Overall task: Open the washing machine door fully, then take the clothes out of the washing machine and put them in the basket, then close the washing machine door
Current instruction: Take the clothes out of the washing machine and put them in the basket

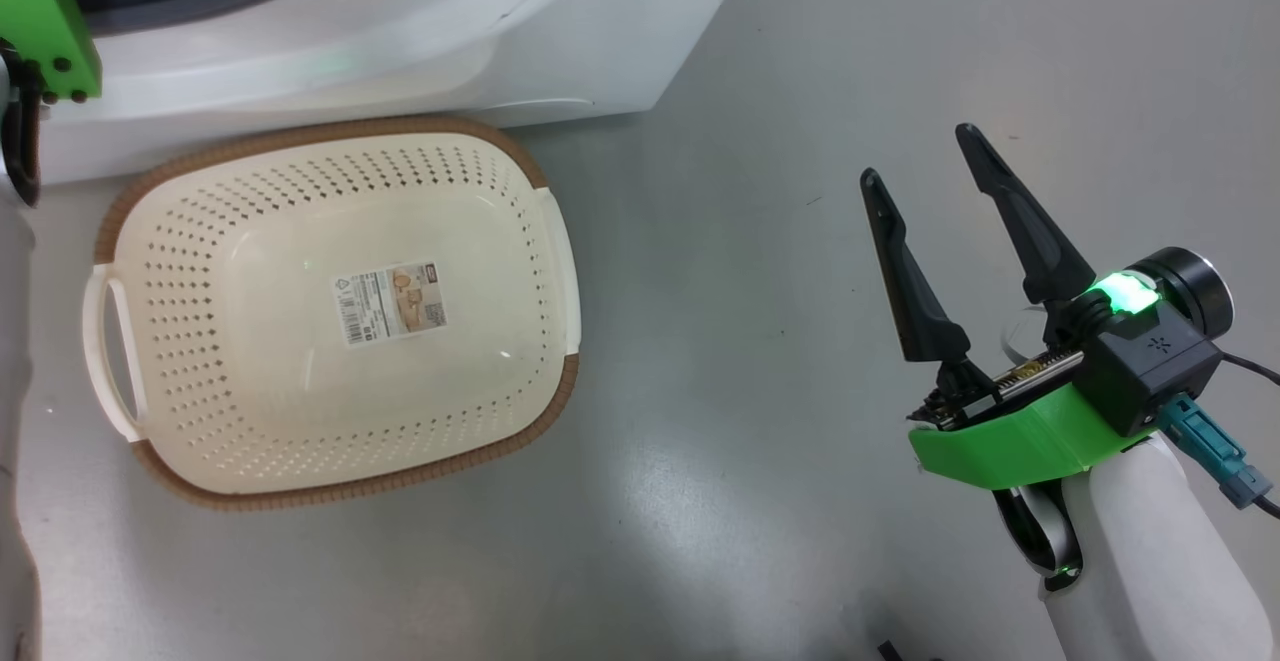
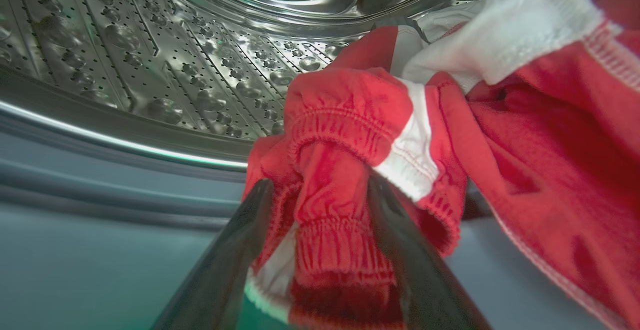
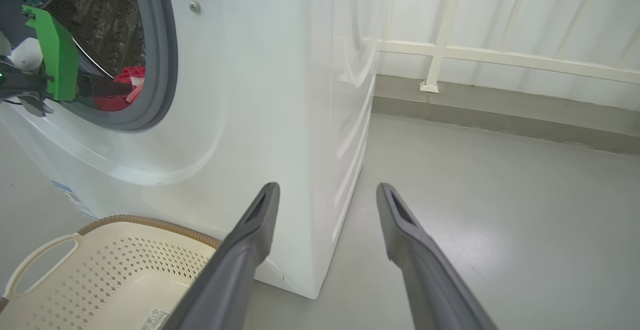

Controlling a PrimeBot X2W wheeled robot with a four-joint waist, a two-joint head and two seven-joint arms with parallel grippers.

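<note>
Shiny perforated steel drum (image 2: 200,70), soft red cloth (image 2: 345,120), matt plastic basket (image 1: 200,271).

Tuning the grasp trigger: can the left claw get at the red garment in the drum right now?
Likely yes. The left claw is open at the drum mouth, its fingers straddling a bunched fold of the red garment; nothing blocks it.

The right gripper (image 1: 918,153), at the right of the head view, has two long, tapering black fingers (image 1: 910,281) with rounded tips. They rise from a bright green moulded bracket (image 1: 1010,441). Behind it sit a black box (image 1: 1150,356) bearing a small pale mark, a glowing green light (image 1: 1125,293) and a black cylinder (image 1: 1192,286) rimmed in silver. A teal plug (image 1: 1215,451) with a black cable juts out at lower right. The forearm (image 1: 1150,561) is glossy white. At upper left, a green plate (image 1: 45,26) carries dark screws.
</note>
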